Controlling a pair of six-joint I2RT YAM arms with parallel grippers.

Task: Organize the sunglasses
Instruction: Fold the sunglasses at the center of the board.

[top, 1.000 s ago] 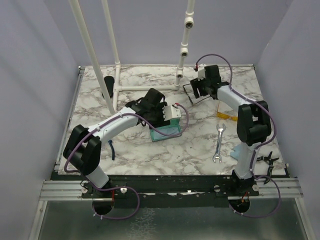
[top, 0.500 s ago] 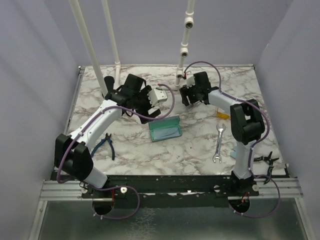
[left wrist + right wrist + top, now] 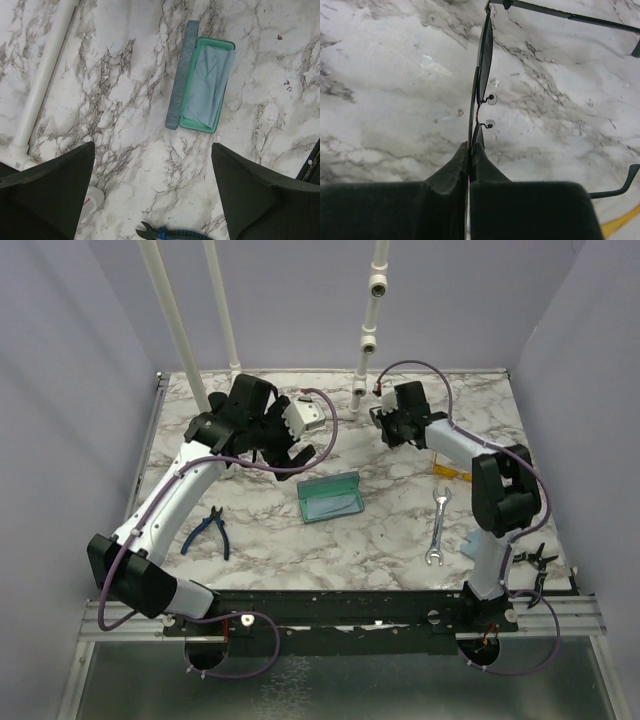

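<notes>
Top cam high, near side, whole tabletop [image 3: 380, 540], L wrist straight down, shares teal case [image 3: 330, 497] w/ top, R wrist low, close-up

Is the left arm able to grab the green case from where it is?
Probably yes. Its tool is open and empty, the case lies in plain view below it, and nothing sits between them.
</notes>
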